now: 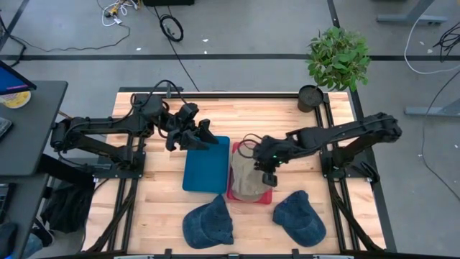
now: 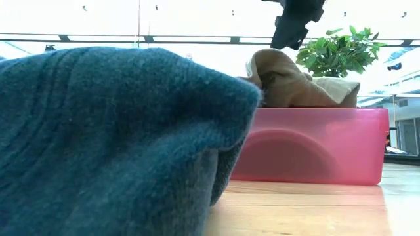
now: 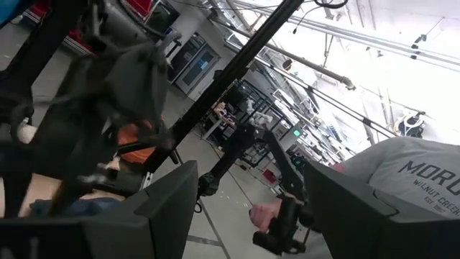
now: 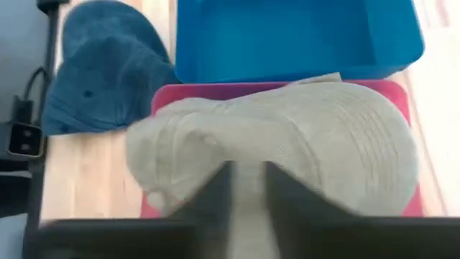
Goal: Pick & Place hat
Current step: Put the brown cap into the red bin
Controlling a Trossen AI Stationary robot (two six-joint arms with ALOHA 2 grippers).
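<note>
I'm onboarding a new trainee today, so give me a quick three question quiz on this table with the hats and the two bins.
1. True or false: the tan hat lies in the blue bin.
2. How many denim hats lie on the wooden table, outside the bins?
3. Which gripper is over the red bin? A) left gripper B) right gripper C) neither

Key
1. False. The tan hat lies in the red bin; the blue bin holds no hat.
2. Two: one denim hat in front of the blue bin, another denim hat beside the red bin.
3. B. The right gripper is at the tan hat, while the left gripper hangs at the blue bin's far edge.
</note>
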